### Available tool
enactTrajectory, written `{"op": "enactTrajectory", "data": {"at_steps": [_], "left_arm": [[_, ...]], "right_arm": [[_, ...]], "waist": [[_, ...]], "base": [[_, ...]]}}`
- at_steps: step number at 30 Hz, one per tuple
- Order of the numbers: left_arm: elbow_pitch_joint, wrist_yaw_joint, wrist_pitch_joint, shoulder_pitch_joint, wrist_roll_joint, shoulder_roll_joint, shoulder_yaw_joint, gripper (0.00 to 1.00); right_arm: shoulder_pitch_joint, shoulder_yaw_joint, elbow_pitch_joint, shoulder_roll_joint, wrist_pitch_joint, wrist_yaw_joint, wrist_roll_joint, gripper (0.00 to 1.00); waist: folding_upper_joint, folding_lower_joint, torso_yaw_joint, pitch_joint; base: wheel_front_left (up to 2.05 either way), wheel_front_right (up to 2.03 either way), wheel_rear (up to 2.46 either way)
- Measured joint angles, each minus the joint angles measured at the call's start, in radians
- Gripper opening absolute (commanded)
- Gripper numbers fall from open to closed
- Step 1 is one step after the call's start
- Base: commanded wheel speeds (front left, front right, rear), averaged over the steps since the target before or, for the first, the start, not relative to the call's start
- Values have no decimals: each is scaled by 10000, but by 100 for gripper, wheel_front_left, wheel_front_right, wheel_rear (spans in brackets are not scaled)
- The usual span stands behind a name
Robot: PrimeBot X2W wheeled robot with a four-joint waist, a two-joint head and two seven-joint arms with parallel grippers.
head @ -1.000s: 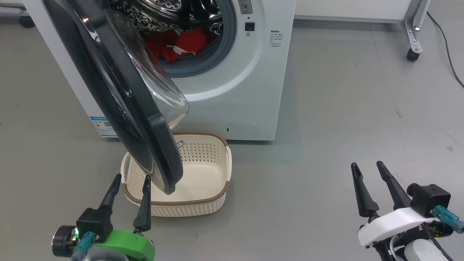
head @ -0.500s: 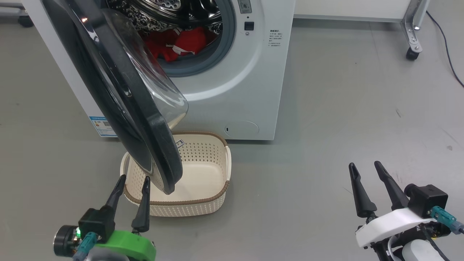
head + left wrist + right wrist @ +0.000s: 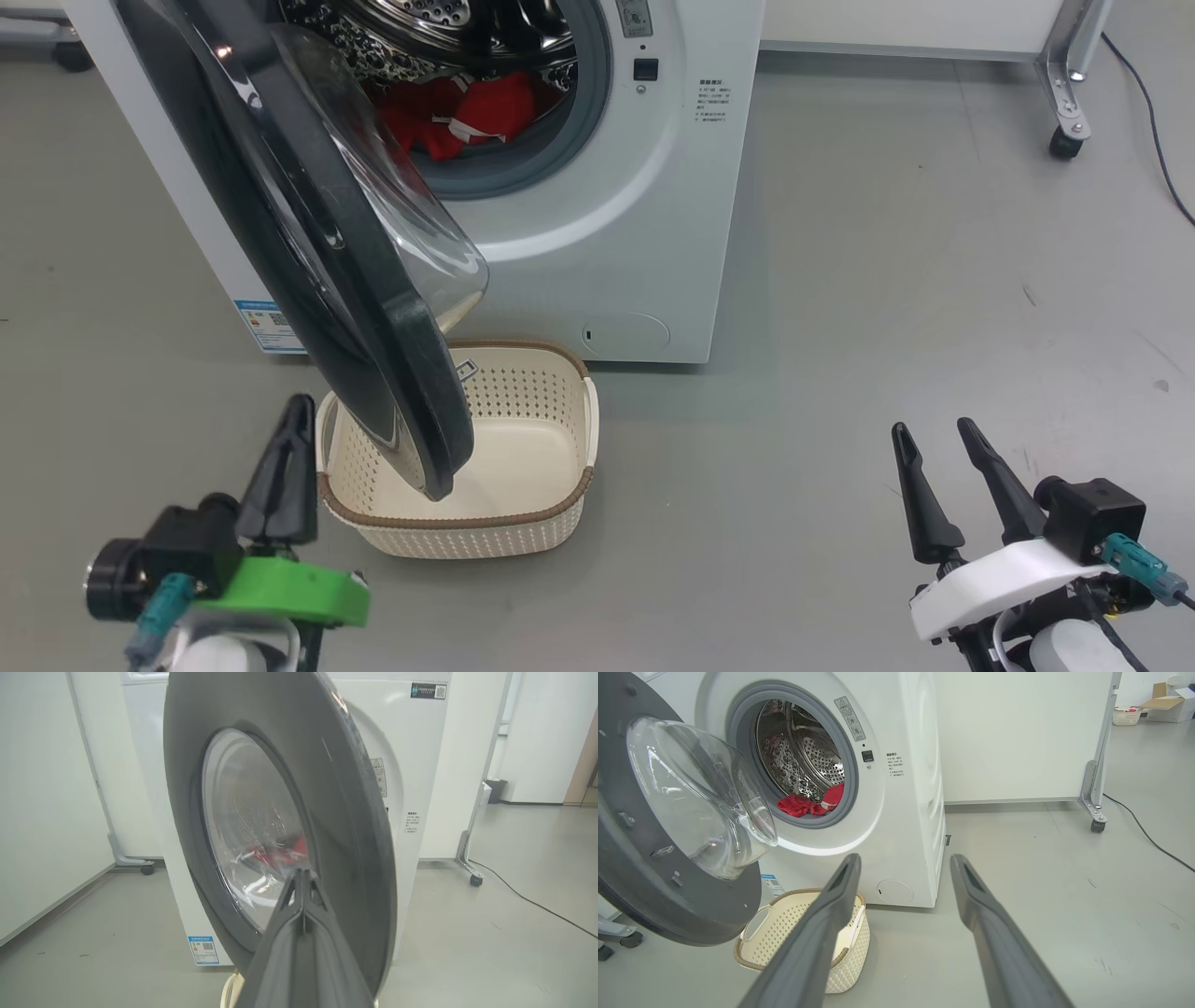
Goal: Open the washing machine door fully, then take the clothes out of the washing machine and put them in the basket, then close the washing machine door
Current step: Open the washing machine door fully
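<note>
Pushing the washing machine door [image 3: 420, 392] fully open comes first; it hangs half-swung over the basket [image 3: 485, 519]. My left pincer [image 3: 299, 413], pinched shut on nothing, should press its dark outer rim sideways, though I cannot tell if we touch.

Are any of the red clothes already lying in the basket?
No, the basket has a bare cream floor, and the clothes lie inside the washing machine.
</note>
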Motion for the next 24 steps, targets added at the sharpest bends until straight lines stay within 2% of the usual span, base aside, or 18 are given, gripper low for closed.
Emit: {"op": "enactTrajectory", "data": {"at_steps": [11,24], "left_arm": [[-2034,-2,-56,-1809,-46,205,997,0],[-2688,-230,-38,-2947,113,382,614,0]], "right_arm": [[4,-50,10,140,0,27,-96,100],[-11,38,25,238,0,132,-180,100]], "waist": [[0,0,91,-21],[0,0,-107,32]], "base": [[0,0,0],[0,0,0]]}}
